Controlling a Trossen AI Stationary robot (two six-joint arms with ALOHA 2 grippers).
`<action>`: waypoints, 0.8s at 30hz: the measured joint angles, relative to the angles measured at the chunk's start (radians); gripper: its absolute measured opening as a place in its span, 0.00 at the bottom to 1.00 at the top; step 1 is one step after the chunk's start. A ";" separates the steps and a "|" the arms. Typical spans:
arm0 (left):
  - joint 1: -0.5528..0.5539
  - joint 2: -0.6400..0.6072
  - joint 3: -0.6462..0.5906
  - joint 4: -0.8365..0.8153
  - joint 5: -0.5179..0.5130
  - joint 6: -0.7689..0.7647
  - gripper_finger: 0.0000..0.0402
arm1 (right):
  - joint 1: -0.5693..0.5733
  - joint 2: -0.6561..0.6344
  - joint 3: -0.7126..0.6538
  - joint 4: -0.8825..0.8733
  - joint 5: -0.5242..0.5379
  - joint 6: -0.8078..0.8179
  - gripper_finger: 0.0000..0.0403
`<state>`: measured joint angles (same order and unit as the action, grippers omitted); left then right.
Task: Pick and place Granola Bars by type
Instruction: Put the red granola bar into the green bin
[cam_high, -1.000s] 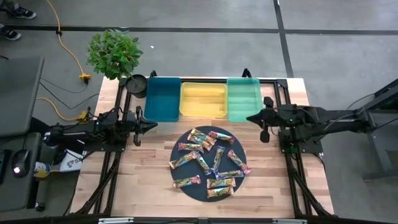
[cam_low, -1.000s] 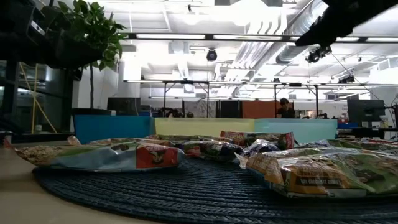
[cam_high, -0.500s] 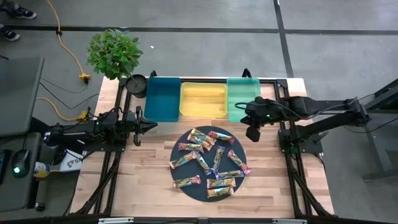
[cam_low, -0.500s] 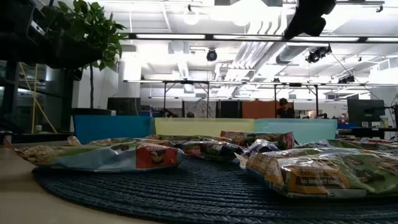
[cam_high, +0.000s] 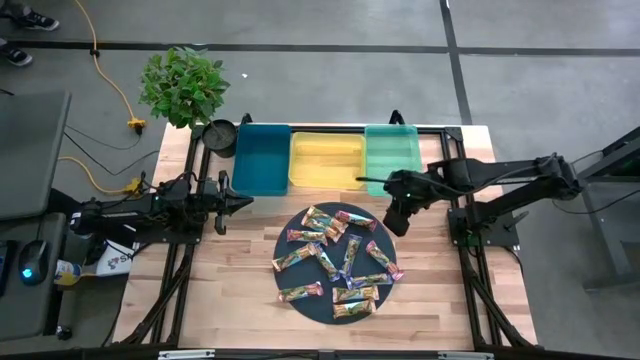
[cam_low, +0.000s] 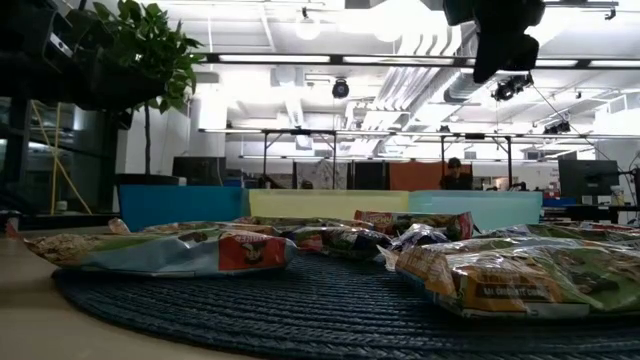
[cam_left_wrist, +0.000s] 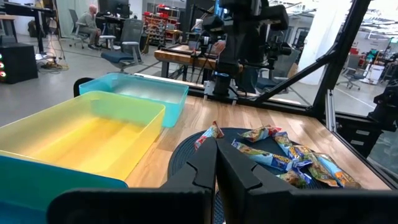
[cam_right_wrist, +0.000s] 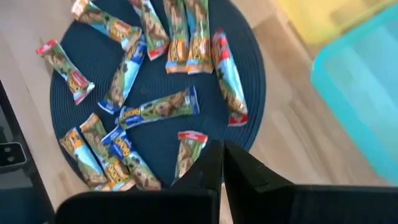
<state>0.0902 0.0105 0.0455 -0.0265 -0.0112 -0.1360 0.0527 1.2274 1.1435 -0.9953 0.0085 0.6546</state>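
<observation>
Several granola bars (cam_high: 335, 262) in blue, tan and red wrappers lie flat and scattered on a dark round mat (cam_high: 288, 238) in the middle of the table. They also show in the right wrist view (cam_right_wrist: 158, 107) and in the low view (cam_low: 180, 250). My right gripper (cam_high: 392, 222) is shut with nothing in it. It hangs high over the mat's far right rim, slanting down, and its shut fingertips (cam_right_wrist: 222, 149) stand well above the bars. My left gripper (cam_high: 245, 201) waits shut and level at the table's left side, left of the mat.
A teal bin (cam_high: 262, 158), a yellow bin (cam_high: 327, 160) and a green bin (cam_high: 392, 158) stand side by side along the far edge. A potted plant (cam_high: 185, 85) stands at the far left corner. Bare wood lies left and right of the mat.
My right gripper has swung out from the table's right side toward the mat. It has tipped from about level to slanting down and has rolled about its own axis. It has stayed shut. The bars have not moved.
</observation>
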 joint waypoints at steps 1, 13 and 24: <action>0.000 0.000 0.000 0.000 0.000 0.000 0.02 | 0.011 0.005 0.000 -0.003 0.000 0.004 0.00; 0.000 0.000 0.000 0.000 0.000 0.000 0.02 | 0.164 0.131 0.000 -0.010 0.000 0.110 0.12; 0.000 0.000 0.000 -0.001 0.000 0.000 0.02 | 0.230 0.261 0.000 -0.004 0.049 0.265 0.44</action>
<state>0.0902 0.0105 0.0454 -0.0277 -0.0111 -0.1363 0.2831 1.4880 1.1431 -0.9997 0.0572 0.9194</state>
